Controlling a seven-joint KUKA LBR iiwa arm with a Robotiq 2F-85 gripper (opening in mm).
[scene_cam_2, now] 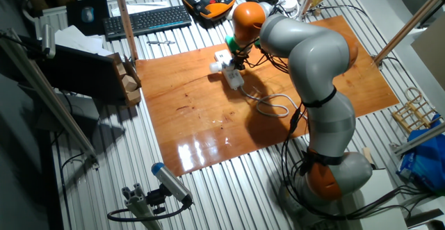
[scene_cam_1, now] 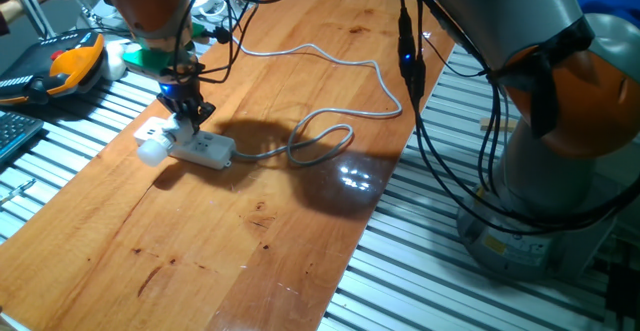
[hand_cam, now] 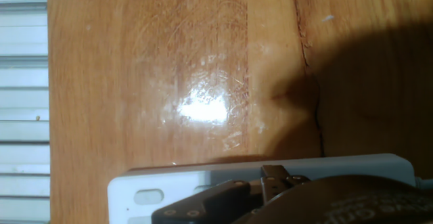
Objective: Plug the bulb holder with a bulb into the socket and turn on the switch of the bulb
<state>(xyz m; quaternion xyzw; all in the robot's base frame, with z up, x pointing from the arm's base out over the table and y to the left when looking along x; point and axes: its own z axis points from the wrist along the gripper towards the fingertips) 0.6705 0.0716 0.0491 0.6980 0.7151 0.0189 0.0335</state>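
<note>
The socket, a long white power strip (scene_cam_1: 210,150), lies on the wooden board with its grey cable (scene_cam_1: 320,141) looping to the right. The bulb holder (scene_cam_1: 178,129) sits near the strip's middle, its round white bulb (scene_cam_1: 150,151) sticking out to the left. My gripper (scene_cam_1: 191,117) points straight down onto the holder, fingers close together; the contact itself is hidden. In the other fixed view the gripper (scene_cam_2: 237,62) is over the strip (scene_cam_2: 236,78) beside the bulb (scene_cam_2: 215,67). The hand view shows the strip (hand_cam: 325,168) along the bottom edge, under dark gripper parts.
The wooden board (scene_cam_1: 250,231) lies on a slatted metal table. An orange-and-black teach pendant (scene_cam_1: 68,66) and a keyboard (scene_cam_2: 146,20) sit beyond the board's far edge. Black cables (scene_cam_1: 410,61) hang from the arm over the board's right side.
</note>
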